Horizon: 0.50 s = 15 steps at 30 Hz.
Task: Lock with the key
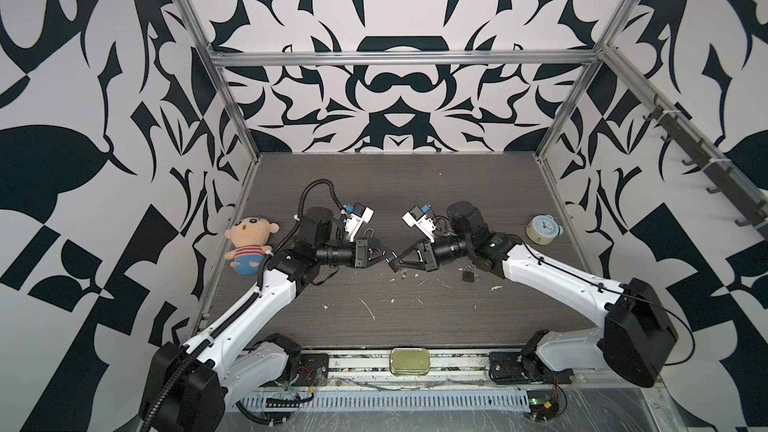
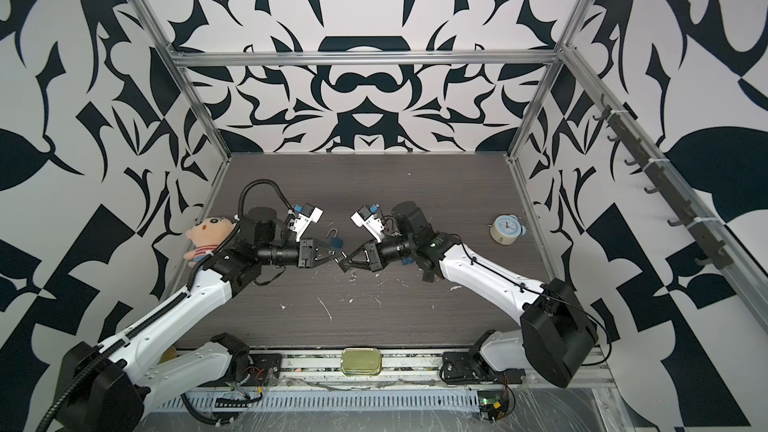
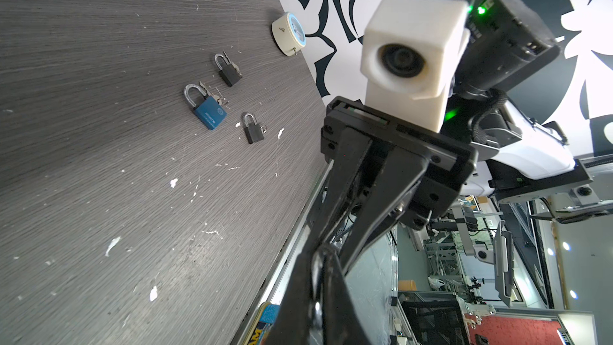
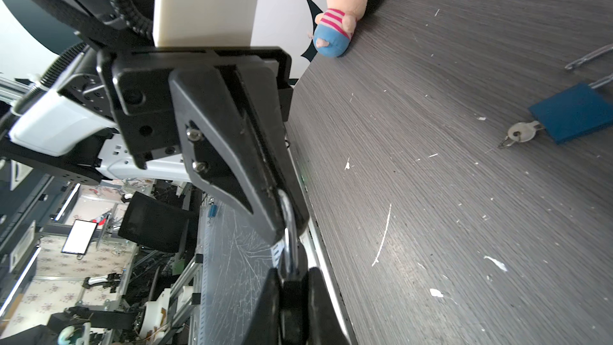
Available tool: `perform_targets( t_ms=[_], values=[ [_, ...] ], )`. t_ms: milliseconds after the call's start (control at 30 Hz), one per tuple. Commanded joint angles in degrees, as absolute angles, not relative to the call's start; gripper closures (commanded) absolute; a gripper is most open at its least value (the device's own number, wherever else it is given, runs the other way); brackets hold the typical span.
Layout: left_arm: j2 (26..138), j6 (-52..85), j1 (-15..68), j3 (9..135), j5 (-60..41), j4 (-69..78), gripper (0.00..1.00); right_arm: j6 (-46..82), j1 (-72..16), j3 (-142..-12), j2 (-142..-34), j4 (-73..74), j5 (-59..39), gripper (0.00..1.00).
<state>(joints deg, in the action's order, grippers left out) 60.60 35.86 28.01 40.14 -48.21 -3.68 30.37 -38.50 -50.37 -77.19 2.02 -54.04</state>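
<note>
The left gripper [image 4: 286,219] is pressed together on the steel shackle [image 4: 289,227] of a small black padlock [image 4: 292,290]. The right gripper [image 3: 326,247] pinches the padlock's body from the opposite side. The lock hangs in the air between the two arms, above the middle of the table [image 1: 415,326]. Whether anything sits in its keyhole I cannot tell, because the fingers hide that end.

The shackle is thin, smooth metal held by narrow tips. If the arms push out of line it may twist free and the lock would drop. If the shackle's free end does not meet its hole squarely, pushing would jam it rather than latch it.

On the table a blue padlock [image 4: 574,111] lies with a key [image 4: 522,132] in its base. A second black padlock [image 1: 468,274] lies beside the right arm. The dark wood-grain surface is scratched and flecked with white. A plush doll [image 1: 249,243] rests at one wall, an alarm clock [image 1: 540,228] near the opposite one, and a brass-coloured tin [image 1: 409,361] on the front rail. Bold black-and-white patterned walls enclose the cell.
</note>
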Motion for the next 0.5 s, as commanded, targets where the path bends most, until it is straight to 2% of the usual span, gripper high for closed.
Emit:
perform_targets(
  t_ms=[0, 200, 467],
  values=[
    [60.4, 33.7, 27.8, 38.9, -46.5, -5.1, 1.0, 38.5, -37.8, -51.5, -74.9, 12.0, -60.3, 1.0],
    [60.9, 33.6, 27.8, 38.7, -47.1, -4.4, 1.0, 48.0, -37.8, -50.2, -73.2, 20.3, -63.9, 1.0],
    [62.0, 34.2, 27.9, 37.9, -47.7, -2.0, 1.0, 51.8, -37.7, -49.8, -70.2, 22.8, -63.3, 1.0]
  ],
)
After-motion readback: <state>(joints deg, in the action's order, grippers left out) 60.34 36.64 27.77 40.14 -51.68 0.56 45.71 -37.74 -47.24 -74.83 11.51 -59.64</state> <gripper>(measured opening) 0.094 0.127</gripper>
